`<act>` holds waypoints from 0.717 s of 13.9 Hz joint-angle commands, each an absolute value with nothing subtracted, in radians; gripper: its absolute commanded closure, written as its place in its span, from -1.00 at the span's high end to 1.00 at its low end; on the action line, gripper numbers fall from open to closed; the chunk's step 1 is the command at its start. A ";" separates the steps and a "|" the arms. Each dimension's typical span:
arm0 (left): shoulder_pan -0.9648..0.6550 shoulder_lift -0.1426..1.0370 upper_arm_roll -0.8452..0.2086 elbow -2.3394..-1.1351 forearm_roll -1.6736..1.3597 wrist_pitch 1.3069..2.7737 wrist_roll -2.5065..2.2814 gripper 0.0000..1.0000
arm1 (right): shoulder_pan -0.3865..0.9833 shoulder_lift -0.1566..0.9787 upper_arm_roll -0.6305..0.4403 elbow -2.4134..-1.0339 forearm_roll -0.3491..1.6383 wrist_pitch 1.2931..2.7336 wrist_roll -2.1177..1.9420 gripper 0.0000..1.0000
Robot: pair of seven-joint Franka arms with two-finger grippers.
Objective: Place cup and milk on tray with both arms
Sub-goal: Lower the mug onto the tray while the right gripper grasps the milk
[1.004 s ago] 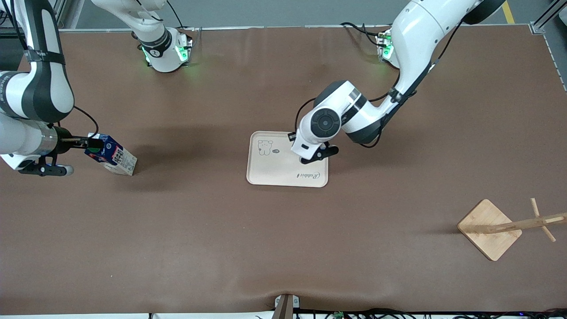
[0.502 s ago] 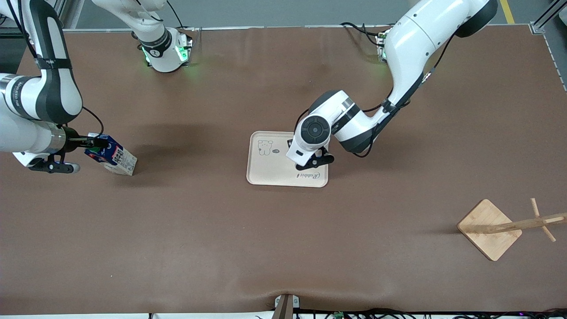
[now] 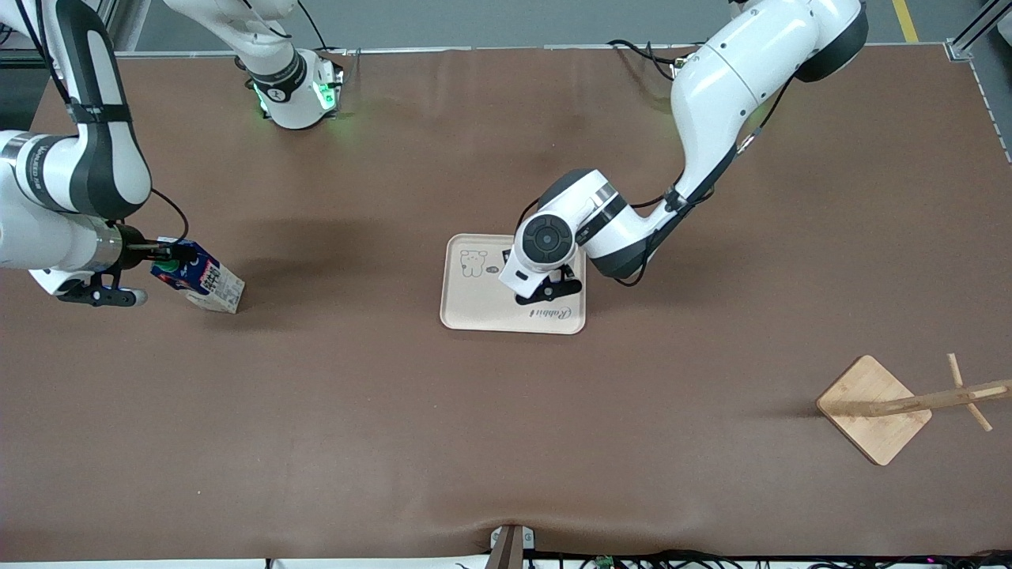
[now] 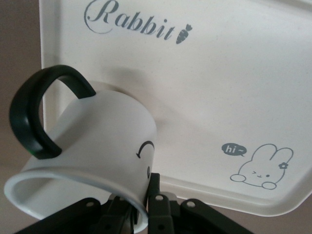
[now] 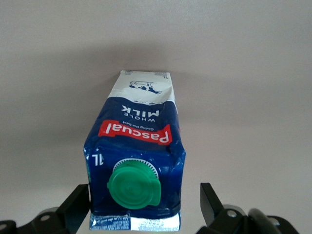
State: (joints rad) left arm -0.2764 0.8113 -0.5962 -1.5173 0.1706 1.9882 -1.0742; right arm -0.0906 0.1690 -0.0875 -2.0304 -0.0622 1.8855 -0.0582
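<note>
The cream tray (image 3: 474, 304) lies mid-table. My left gripper (image 3: 508, 258) hangs over the tray's part farther from the front camera. In the left wrist view the left gripper (image 4: 140, 204) is shut on the rim of the white cup (image 4: 97, 141), which tilts with its black handle (image 4: 29, 122) up, close above the tray (image 4: 219, 87). In the front view the arm's wrist hides the cup. The milk (image 3: 202, 278) stands near the right arm's end. My right gripper (image 3: 172, 254) is open, with fingers either side of the top of the milk (image 5: 139, 131), right gripper (image 5: 144, 200).
A wooden stand with a square base (image 3: 874, 408) and a leaning pole sits near the left arm's end, nearer the front camera. Brown table surface (image 3: 356, 411) spreads between milk and tray.
The left arm has lowered the cup over the tray. The right gripper has come down, and the milk has stayed in place.
</note>
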 commanded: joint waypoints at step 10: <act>-0.264 0.727 -0.572 -1.415 0.252 1.869 -1.066 1.00 | -0.112 0.146 -0.077 -2.123 -0.021 2.020 -0.066 0.78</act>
State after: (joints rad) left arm -0.2661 0.7793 -0.5805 -1.4532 0.2307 1.9485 -1.0742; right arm -0.0967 0.1673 -0.0876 -2.0986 -0.0395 2.0056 -0.0580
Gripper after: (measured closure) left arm 0.062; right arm 0.070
